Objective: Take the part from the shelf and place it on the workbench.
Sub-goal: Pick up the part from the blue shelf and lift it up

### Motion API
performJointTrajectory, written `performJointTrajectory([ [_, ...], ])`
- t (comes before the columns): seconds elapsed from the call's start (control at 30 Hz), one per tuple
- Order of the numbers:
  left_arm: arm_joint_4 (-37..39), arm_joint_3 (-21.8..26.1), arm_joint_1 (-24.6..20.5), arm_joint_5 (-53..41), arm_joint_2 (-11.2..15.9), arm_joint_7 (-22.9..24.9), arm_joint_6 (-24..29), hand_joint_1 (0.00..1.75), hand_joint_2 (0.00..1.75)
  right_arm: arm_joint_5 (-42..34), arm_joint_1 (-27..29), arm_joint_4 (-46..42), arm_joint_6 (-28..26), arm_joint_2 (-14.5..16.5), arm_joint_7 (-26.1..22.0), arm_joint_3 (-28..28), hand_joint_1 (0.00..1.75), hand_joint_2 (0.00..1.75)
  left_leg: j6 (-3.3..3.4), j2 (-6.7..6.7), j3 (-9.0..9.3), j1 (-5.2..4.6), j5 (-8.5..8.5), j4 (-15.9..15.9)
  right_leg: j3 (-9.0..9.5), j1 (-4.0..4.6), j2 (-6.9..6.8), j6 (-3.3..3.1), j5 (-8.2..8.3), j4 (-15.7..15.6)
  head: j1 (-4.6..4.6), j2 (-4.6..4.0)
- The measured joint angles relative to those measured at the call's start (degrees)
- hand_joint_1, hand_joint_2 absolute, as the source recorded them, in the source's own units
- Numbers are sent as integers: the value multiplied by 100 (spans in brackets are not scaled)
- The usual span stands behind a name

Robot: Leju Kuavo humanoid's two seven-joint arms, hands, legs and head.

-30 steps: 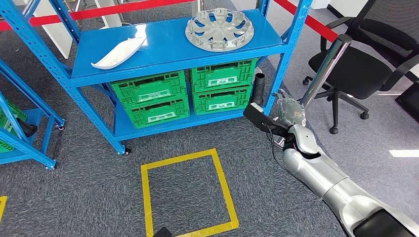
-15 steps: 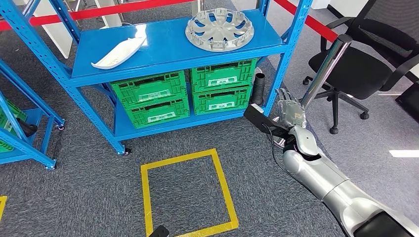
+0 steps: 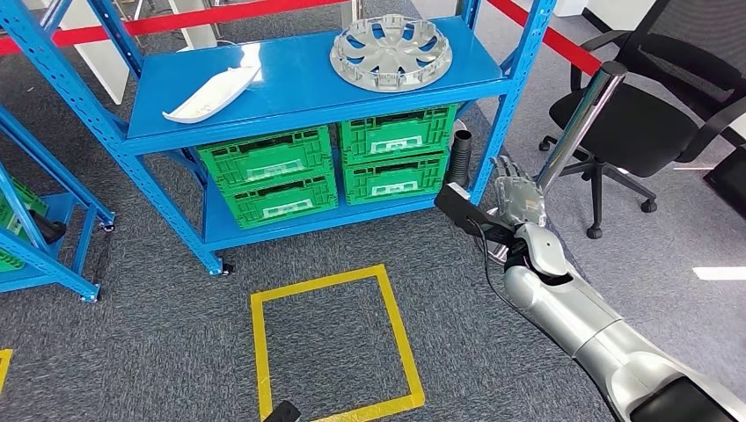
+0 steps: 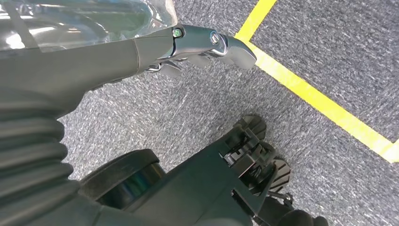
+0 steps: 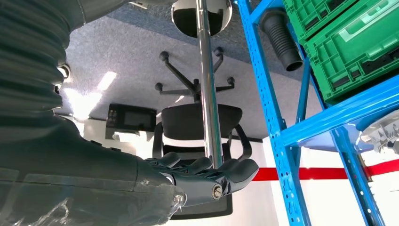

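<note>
A grey wheel cover lies flat on the right side of the blue shelf's top board. A long white moulded part lies toward the left of the same board. My right hand hangs below and to the right of the shelf, beside its right front post, fingers spread and holding nothing. In the right wrist view that hand is stretched out flat, with the wheel cover's edge above the shelf board. My left hand hangs over the carpet with its fingers extended and nothing in it.
Green crates fill the lower shelf. A black ribbed hose and a chrome pole stand close to my right hand. A black office chair is beyond. A yellow taped square marks the carpet; another blue rack stands left.
My right hand's fingers have straightened and spread, but the hand has stayed in place. The things on the shelf have not moved.
</note>
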Motion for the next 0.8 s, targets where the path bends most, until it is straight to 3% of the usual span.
performJointTrajectory([
  [0.57, 0, 89, 11, -26, -3, 119, 22, 0, 0, 67, -6, -79, 78, -2, 30, -42, 0, 175, 0, 0, 0, 0, 0, 0, 0, 0, 0, 0, 0, 0, 0, 0],
  [0.7, 0, 92, 11, -39, -3, 116, 39, 0, 175, 68, -6, -79, 78, -2, 31, -44, 0, 175, 0, 0, 0, 0, 0, 0, 0, 0, 0, 0, 0, 0, 0, 0],
  [0.8, 0, 94, 11, -78, -3, 148, 46, 0, 44, 68, -9, -79, 79, -2, 23, -44, 0, 175, 0, 0, 0, 0, 0, 0, 0, 0, 0, 0, 0, 0, -1, 0],
])
